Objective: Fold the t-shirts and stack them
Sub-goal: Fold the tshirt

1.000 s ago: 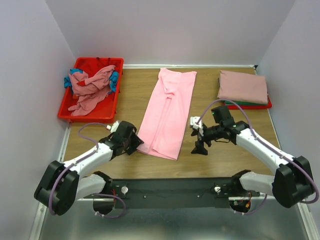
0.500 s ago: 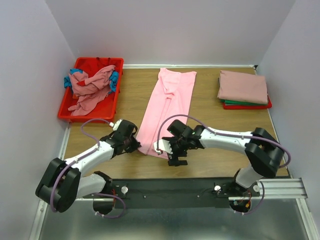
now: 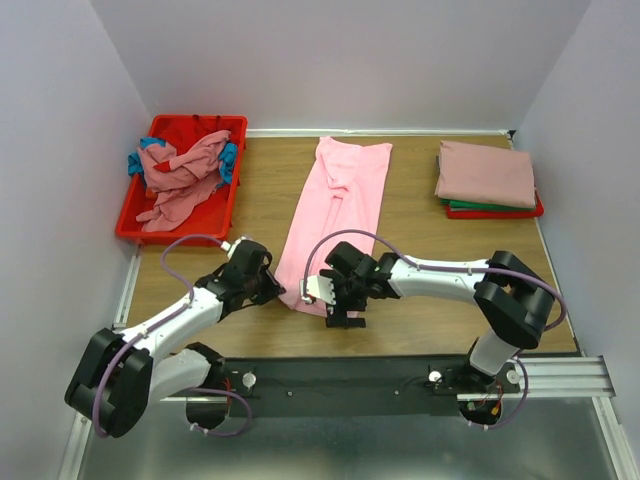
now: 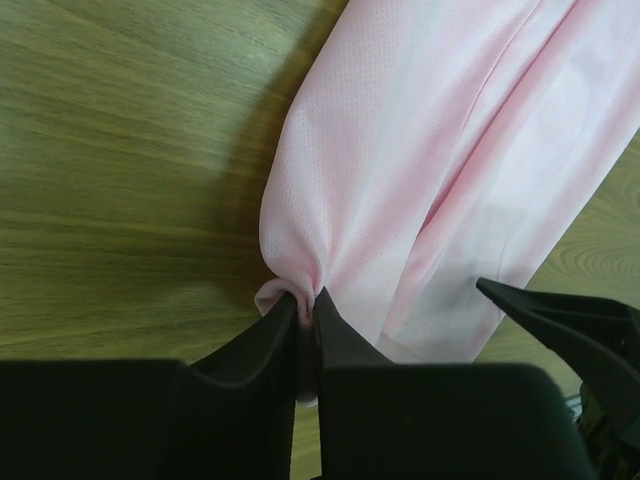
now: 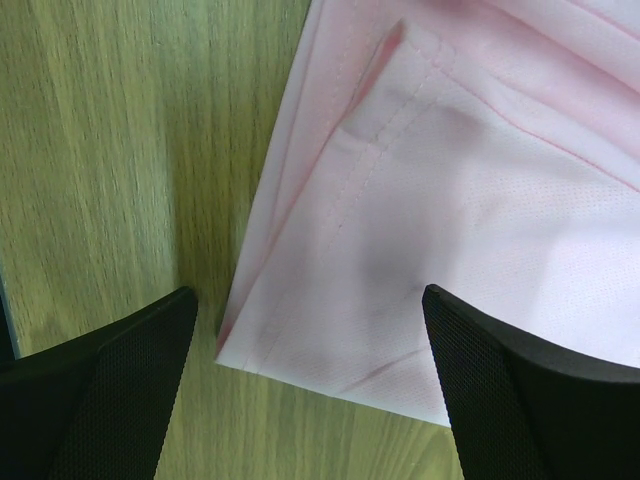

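A bright pink t-shirt (image 3: 340, 205) lies on the wooden table (image 3: 440, 250), folded into a long strip that runs from the back toward me. My left gripper (image 3: 275, 292) is shut on the strip's near left corner; in the left wrist view its fingertips (image 4: 305, 300) pinch a bunched tuck of the pink cloth (image 4: 420, 130). My right gripper (image 3: 332, 300) stands open at the near right corner. In the right wrist view the hemmed corner of the shirt (image 5: 480, 180) lies flat between the wide-apart tips of my right gripper (image 5: 308, 310).
A red bin (image 3: 237, 195) at the back left holds crumpled dusty rose (image 3: 185, 180) and teal (image 3: 228, 158) shirts. At the back right is a folded stack with a dusty rose shirt (image 3: 486, 172) on top and green and red edges beneath it. Walls close in on three sides.
My left gripper has closed on the pink shirt's near left corner. My right arm has swung from the right side of the table across to the near right corner, its jaws still open.
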